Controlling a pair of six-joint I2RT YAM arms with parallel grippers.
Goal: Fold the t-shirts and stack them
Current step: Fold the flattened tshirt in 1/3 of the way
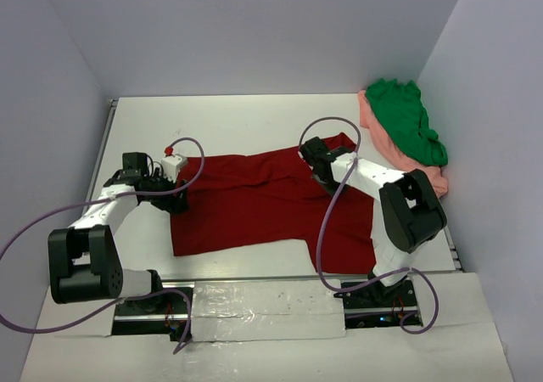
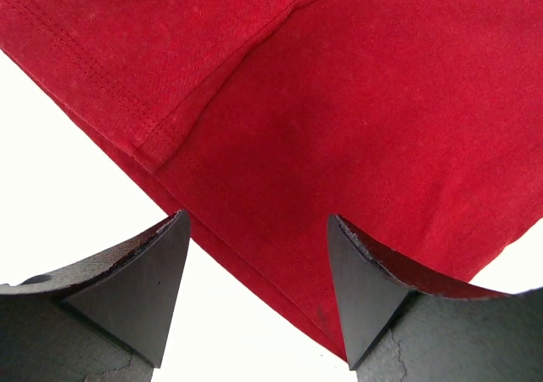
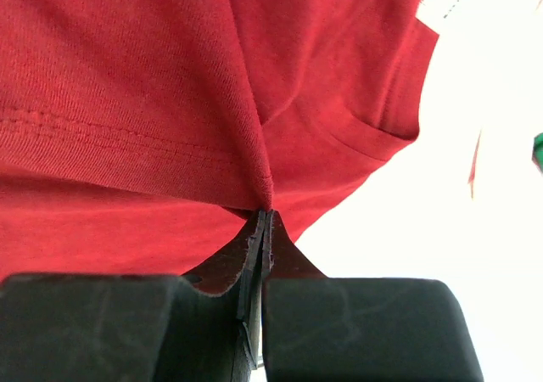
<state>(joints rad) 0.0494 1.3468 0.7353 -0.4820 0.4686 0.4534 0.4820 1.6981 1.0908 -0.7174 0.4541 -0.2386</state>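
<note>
The dark red t-shirt [image 1: 263, 204] lies spread across the middle of the table. My left gripper [image 1: 174, 197] is at its left edge. In the left wrist view the left gripper [image 2: 259, 255] is open, with the shirt's hemmed edge [image 2: 280, 144] lying between and beyond the fingers. My right gripper [image 1: 312, 163] is at the shirt's upper right part. In the right wrist view the right gripper [image 3: 265, 221] is shut on a pinched fold of the red cloth [image 3: 170, 102]. The green t-shirt [image 1: 409, 120] lies bunched on the salmon pink t-shirt [image 1: 424, 168] at the far right.
Grey walls enclose the table [image 1: 221, 123] at the back and both sides. Purple cables [image 1: 327, 229] loop from both arms over the near part of the table. The arm bases [image 1: 263, 306] stand at the near edge.
</note>
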